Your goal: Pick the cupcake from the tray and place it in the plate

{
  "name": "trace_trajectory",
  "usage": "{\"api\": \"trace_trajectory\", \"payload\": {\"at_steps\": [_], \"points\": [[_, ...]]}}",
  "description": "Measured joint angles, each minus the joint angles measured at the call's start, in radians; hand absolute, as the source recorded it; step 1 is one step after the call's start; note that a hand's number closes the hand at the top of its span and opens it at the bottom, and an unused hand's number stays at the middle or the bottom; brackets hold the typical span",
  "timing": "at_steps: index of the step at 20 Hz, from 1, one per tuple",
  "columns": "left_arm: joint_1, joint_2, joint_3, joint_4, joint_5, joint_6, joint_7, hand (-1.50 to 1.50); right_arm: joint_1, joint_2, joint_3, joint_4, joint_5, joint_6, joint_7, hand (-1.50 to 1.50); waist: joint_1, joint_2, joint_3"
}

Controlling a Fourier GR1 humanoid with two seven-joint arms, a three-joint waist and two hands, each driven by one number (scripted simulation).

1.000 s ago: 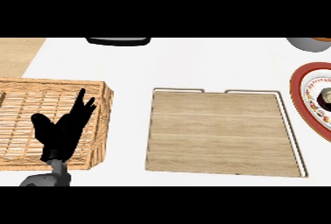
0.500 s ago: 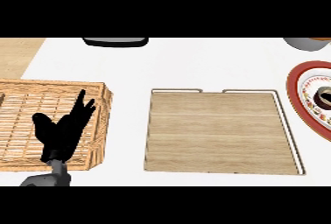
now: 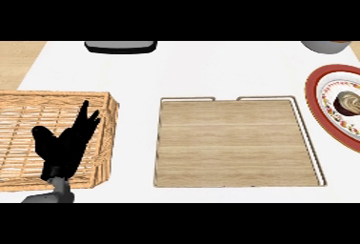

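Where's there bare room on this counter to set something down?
The tray is bare. White counter is free behind it, between the dark object and bowl. The plate holds the cupcake; the left hand hangs over the basket.

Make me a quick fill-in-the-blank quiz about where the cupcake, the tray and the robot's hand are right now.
1. The cupcake sits on the ____, at the view's right edge.
2. The wooden tray in the middle holds ____.
3. The left hand rests open over the wicker ____.
4. The robot's ____ hand is not in view.

Missing words: plate; nothing; basket; right
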Motion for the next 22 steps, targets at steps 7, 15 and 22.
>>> {"api": "trace_trajectory", "payload": {"at_steps": [7,15,22], "points": [[0.011,0.002,0.019,0.004,0.004,-0.008,-0.005,0.00,0.090,-0.066,-0.011,0.082,-0.012,0.262,-0.116,-1.50,-0.014,-0.006,-0.001],[0.022,-0.001,0.032,0.008,-0.006,-0.012,-0.020,0.00,0.202,-0.101,0.027,0.126,0.048,0.341,-0.246,-1.50,-0.022,-0.012,-0.002],[0.020,-0.002,0.027,0.007,-0.018,-0.006,-0.014,0.00,0.260,-0.096,0.050,0.143,0.084,0.317,-0.297,-1.50,-0.024,-0.014,-0.004]]}}
